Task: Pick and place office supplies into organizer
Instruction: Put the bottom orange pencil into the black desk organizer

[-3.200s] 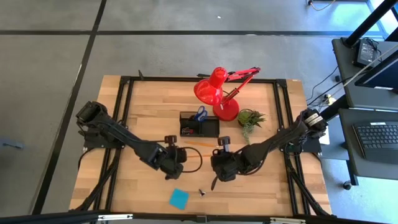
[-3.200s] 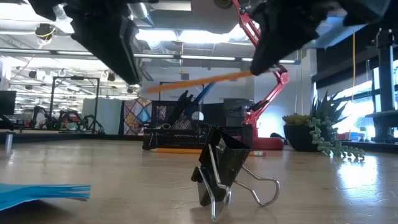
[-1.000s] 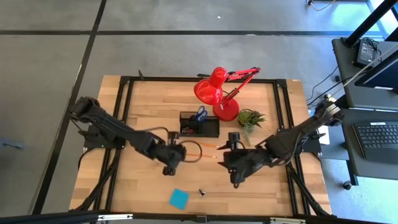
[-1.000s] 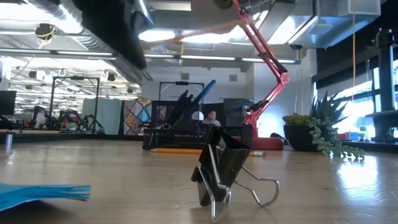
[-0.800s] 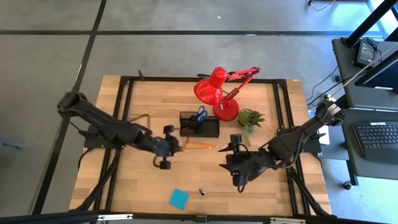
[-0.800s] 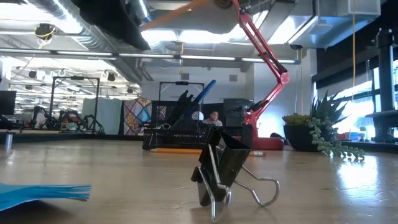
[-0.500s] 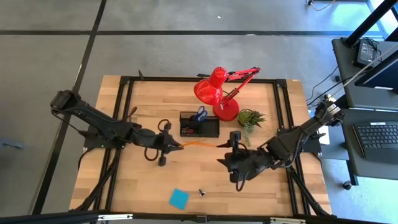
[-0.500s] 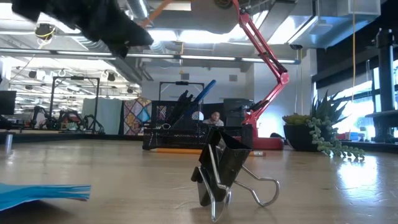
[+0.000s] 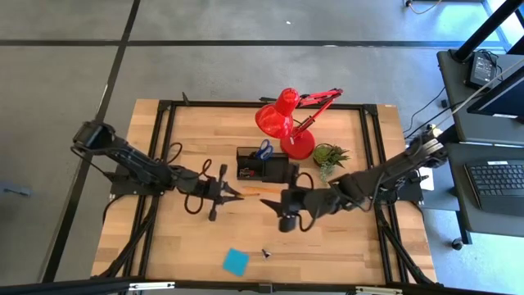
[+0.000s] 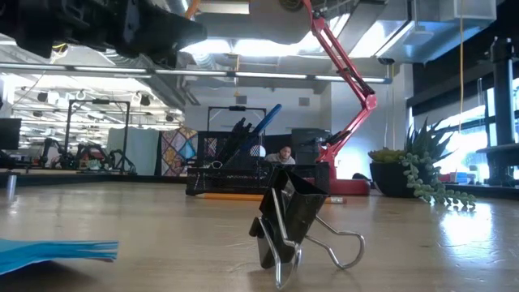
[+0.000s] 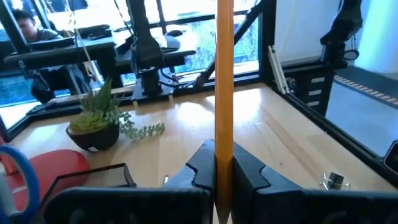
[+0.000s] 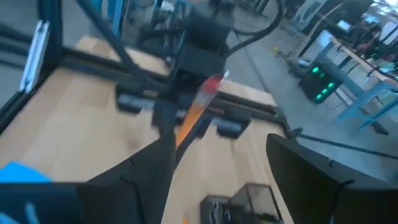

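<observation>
Between the tips of the left gripper (image 11: 216,177), a long orange wooden pencil (image 11: 224,87) is clamped, its shaft running straight out ahead of the jaws, which are pressed together on it. Seen from above, this left gripper (image 9: 229,192) hangs over the pale wooden worktop (image 9: 196,238) just in front of the small black wire-mesh organizer (image 9: 264,165), and the pencil's free end points toward the right arm. Facing it, the right gripper (image 9: 274,203) hovers close by with its jaws spread wide apart and nothing between them; its own camera looks past one dark finger (image 12: 298,171) at the pencil's red-tipped end (image 12: 211,83) and the left arm beyond.

Behind both sets of jaws, the organizer holds blue-handled scissors (image 9: 264,150) standing in one compartment along with other dark items too small to make out. A second orange pencil (image 9: 246,193) appears to lie flat on the worktop beside the organizer's front edge. Well apart from both grippers, toward the near edge, rest a blue square sticky-note pad (image 9: 236,261) and a black metal binder clip (image 10: 292,223) with silver wire handles. Beside the organizer stand a red desk lamp (image 9: 282,119) and a small green potted plant (image 9: 329,156).
</observation>
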Available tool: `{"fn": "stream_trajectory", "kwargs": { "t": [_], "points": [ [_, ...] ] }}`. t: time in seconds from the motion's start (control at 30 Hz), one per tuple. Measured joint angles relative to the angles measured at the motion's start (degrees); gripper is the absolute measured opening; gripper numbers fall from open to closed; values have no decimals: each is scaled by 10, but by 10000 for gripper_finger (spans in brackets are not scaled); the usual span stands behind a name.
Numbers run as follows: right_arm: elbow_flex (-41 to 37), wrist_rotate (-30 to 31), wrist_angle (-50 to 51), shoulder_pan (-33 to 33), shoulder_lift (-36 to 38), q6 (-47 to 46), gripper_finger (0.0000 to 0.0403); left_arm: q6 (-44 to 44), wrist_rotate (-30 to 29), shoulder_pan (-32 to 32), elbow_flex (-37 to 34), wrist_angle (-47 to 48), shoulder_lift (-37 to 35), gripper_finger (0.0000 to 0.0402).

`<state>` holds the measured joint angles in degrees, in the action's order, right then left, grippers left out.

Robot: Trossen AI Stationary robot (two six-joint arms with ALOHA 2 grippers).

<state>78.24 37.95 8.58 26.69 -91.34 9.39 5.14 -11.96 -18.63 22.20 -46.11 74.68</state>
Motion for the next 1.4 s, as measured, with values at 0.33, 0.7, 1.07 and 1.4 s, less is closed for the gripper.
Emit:
{"fn": "stream_trajectory", "kwargs": {
  "t": [0.33,0.7,1.07,1.4],
  "points": [
    [0,-35,-85,-14,-36,35,246,8,1,0,0,-18,18,12],
    [0,-52,-88,-14,-37,32,147,12,1,0,0,-22,18,12],
    [0,-82,-85,-14,-37,44,25,12,2,0,0,-20,18,14],
    [0,-79,-81,-17,-37,53,22,-6,10,0,0,15,18,101]
  ]
}}
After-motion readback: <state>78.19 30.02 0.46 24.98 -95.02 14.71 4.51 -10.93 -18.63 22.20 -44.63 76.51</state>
